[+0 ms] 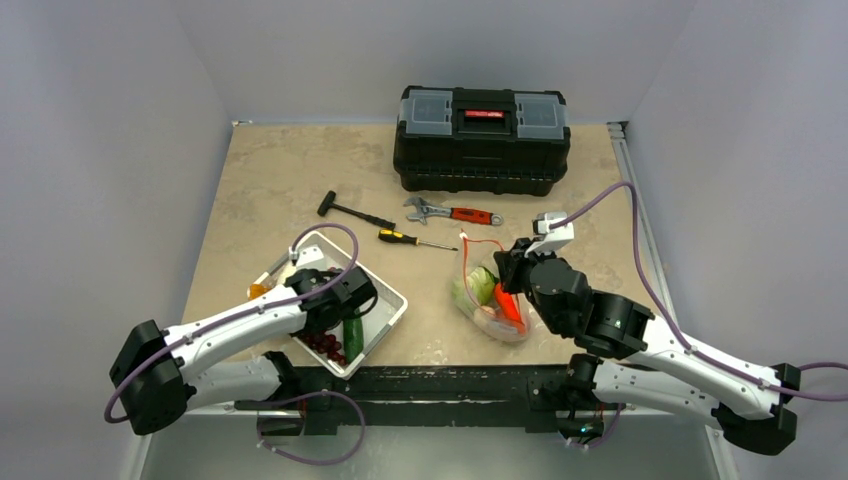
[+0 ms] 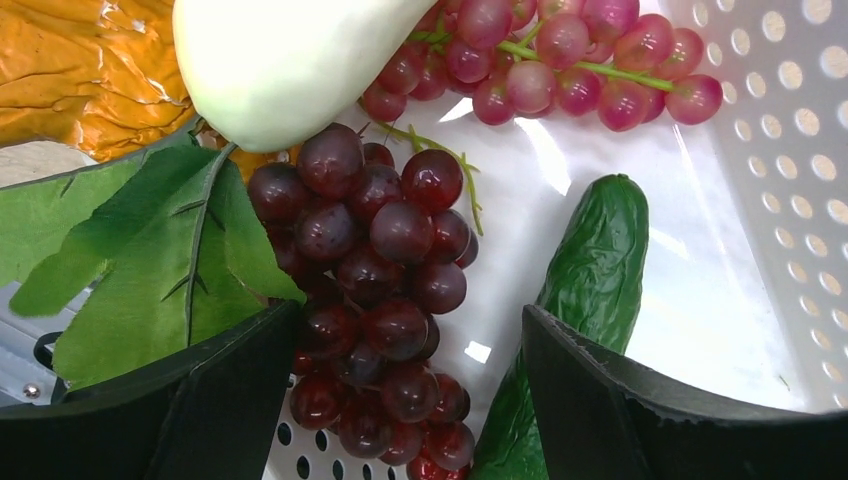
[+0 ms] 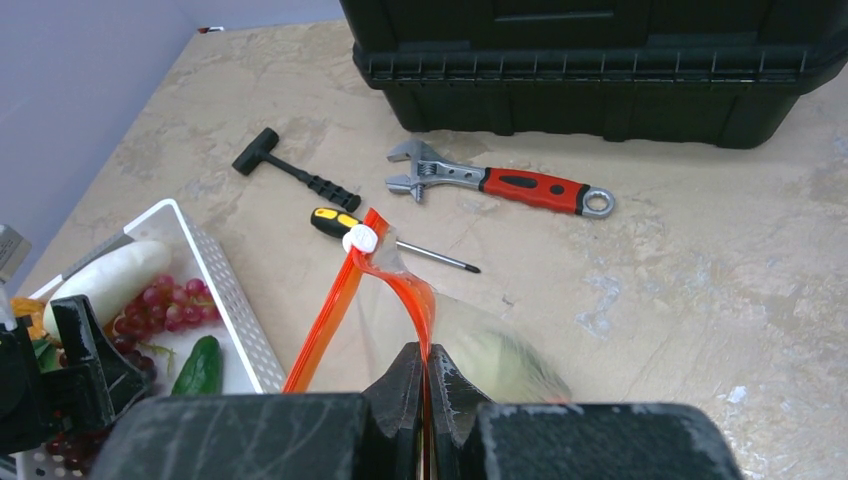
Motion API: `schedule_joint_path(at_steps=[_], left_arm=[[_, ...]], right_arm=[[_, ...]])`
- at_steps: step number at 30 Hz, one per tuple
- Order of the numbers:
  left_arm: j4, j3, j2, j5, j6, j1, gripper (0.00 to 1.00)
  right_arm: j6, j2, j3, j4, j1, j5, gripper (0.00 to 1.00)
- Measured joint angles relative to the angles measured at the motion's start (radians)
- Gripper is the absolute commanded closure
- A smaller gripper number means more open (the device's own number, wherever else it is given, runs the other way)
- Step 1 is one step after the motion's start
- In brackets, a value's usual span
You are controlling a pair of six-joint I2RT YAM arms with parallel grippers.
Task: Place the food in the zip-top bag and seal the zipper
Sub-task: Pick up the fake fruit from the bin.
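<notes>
Roughly halfway, I'd say: over on the left the white basket (image 1: pixel 380 280) has the grape bunch (image 2: pixel 385 270), cucumber (image 2: pixel 590 270), a leaf (image 2: pixel 140 260) and a pale white veg (image 2: pixel 280 60) in it, with the left end effector (image 2: pixel 408 315) hanging right over the grapes, fingers spread apart either side. On the right of the counter (image 1: pixel 280 190), the zip-top bag (image 1: pixel 490 325) already holds the cabbage (image 1: pixel 482 284) and carrot (image 1: pixel 508 304). The right end effector (image 3: pixel 425 375) is pinched on its mouth edge, and the zipper (image 3: pixel 328 310) looks unsealed.
</notes>
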State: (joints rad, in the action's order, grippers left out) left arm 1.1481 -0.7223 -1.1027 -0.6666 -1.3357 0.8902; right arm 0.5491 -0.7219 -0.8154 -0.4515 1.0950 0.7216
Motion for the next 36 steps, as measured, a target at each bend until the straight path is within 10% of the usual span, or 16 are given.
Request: schedule_joint_path(at_steps=[10, 23, 36], left_arm=[[-0.034, 0.035, -0.053, -0.031, -0.035, -0.021, 0.28], [-0.071, 0.019, -0.16, -0.009, 0.006, -0.026, 0.99], [-0.069, -0.062, 0.112, 0.092, 0.14, -0.026, 1.0]], right_arm=[[0.0, -0.013, 0.0, 0.003, 0.0, 0.0, 1.0], [0.0, -0.01, 0.0, 0.002, 0.0, 0.0, 1.0], [0.001, -0.01, 0.0, 0.002, 0.0, 0.0, 1.0]])
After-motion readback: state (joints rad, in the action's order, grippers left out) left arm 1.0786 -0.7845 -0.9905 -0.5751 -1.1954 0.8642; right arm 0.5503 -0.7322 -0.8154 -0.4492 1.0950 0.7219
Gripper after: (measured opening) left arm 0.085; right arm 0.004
